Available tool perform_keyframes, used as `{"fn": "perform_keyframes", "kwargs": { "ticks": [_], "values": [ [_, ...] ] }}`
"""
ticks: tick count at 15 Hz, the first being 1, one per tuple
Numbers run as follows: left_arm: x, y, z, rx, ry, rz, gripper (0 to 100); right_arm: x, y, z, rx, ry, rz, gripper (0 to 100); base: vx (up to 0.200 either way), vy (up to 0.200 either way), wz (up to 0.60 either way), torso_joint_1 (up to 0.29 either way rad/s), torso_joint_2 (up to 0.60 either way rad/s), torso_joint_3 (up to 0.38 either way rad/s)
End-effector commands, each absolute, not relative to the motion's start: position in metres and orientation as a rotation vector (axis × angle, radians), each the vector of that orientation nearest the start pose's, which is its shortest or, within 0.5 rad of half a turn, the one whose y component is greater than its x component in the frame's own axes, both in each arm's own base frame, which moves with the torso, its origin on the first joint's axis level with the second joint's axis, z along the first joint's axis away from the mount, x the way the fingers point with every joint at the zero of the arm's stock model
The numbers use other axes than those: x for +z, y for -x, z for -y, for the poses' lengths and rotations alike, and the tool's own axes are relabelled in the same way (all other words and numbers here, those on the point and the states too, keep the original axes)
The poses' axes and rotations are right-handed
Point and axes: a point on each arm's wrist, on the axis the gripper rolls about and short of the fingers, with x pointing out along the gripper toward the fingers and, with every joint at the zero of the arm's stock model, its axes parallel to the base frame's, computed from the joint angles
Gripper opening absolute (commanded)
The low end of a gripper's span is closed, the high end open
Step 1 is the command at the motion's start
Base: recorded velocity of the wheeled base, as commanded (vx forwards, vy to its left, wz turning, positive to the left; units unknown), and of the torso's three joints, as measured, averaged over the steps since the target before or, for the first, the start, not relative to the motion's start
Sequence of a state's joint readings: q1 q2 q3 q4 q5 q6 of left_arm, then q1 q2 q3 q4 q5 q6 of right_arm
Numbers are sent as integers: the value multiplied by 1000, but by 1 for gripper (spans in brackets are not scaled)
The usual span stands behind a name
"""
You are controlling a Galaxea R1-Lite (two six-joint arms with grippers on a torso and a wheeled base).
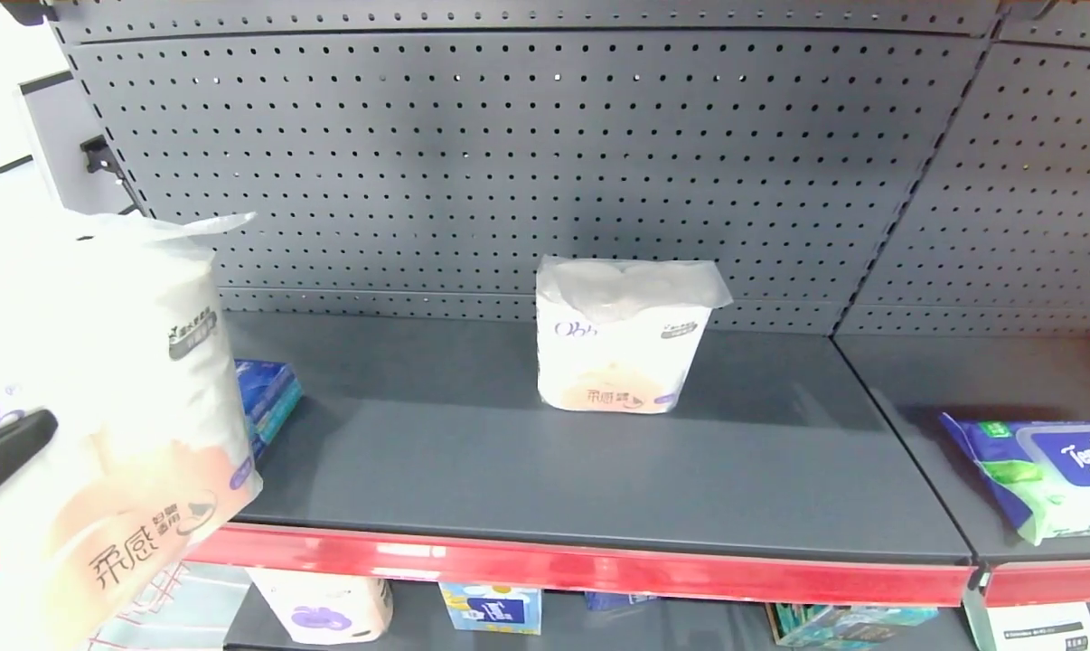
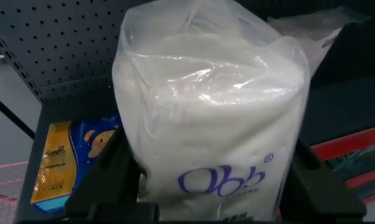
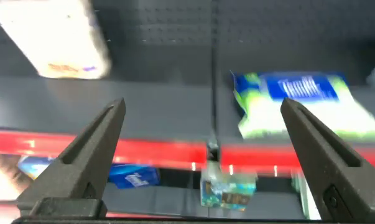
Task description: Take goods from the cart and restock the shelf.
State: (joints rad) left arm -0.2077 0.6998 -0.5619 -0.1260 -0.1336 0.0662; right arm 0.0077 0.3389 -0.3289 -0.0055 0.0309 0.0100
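My left gripper (image 2: 212, 174) clamps an upright tissue-roll pack (image 1: 102, 407) at the left front edge of the shelf (image 1: 509, 470). Bare deck lies ahead and rightward, between the blue box (image 1: 269, 393) and the standing pack (image 1: 622, 339). My right gripper (image 3: 203, 106) gapes, empty.

The held tissue pack (image 1: 102, 407) runs off the left and bottom edges in the head view and hides part of the blue box (image 1: 269, 389) just behind it on the shelf (image 1: 527, 470). The wipes pack (image 1: 1042, 470) at the right is cut by the edge. Lower goods (image 1: 328, 610) sit half hidden under the red strip (image 1: 581, 565)
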Motion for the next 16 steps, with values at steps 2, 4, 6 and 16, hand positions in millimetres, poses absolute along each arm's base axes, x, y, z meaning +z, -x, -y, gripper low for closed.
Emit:
{"fn": "perform_keyframes", "kwargs": {
  "ticks": [2,4,6,16],
  "values": [
    [242,-63,16,-343,-71,-31,0,235,-157,-18,323,44,-247,100,0,0,0,0,0,0],
    [243,-67,18,-361,-71,-40,0,217,-191,-24,522,65,-310,100,0,0,0,0,0,0],
    [243,-67,18,-379,-71,-41,0,209,-210,-27,620,81,-341,100,0,0,0,0,0,0],
    [243,-75,20,-378,-73,-65,0,188,-348,-64,1075,239,-209,100,0,0,0,0,0,0]
  ]
}}
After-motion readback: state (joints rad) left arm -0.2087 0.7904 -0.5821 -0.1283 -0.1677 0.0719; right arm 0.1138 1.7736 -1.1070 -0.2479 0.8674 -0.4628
